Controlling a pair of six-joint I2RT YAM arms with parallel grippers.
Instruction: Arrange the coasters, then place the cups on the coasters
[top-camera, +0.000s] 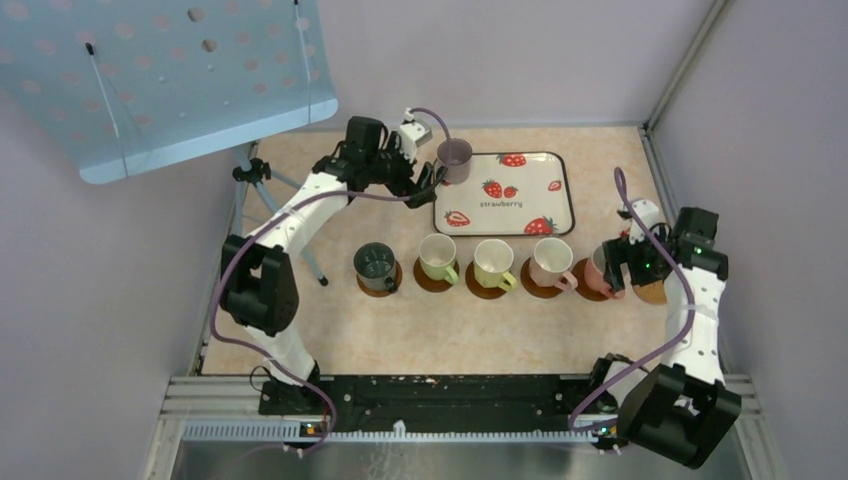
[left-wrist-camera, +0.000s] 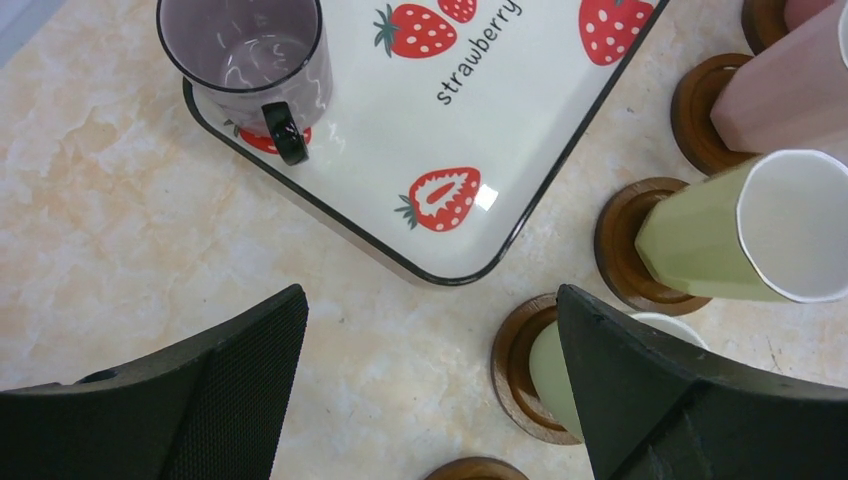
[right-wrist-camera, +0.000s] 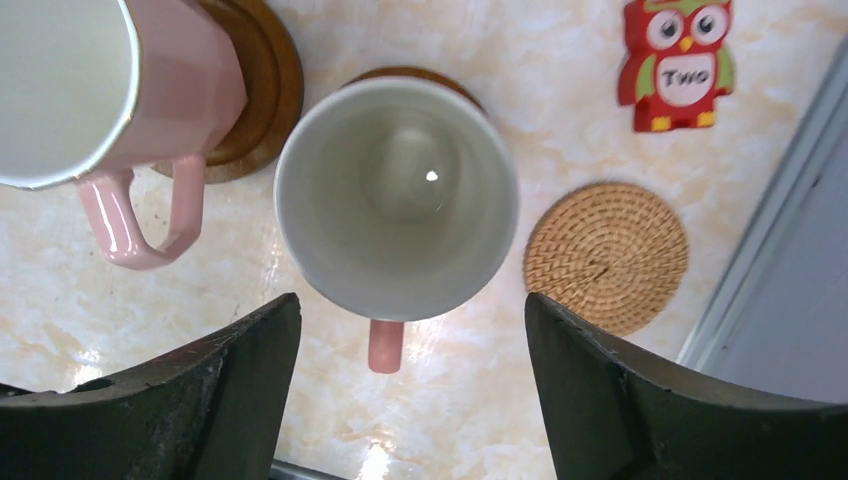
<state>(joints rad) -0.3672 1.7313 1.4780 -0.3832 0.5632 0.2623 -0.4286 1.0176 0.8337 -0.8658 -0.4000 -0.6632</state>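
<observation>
Right gripper (right-wrist-camera: 410, 305) wide open over pink cup (right-wrist-camera: 395, 190)

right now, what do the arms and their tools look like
The left arm and right arm have white links, chunky black joint housings and a looping purple cable each. The left tool and right tool carry two broad black wedge-shaped fingers, the left one's inner pads finely textured.
</observation>
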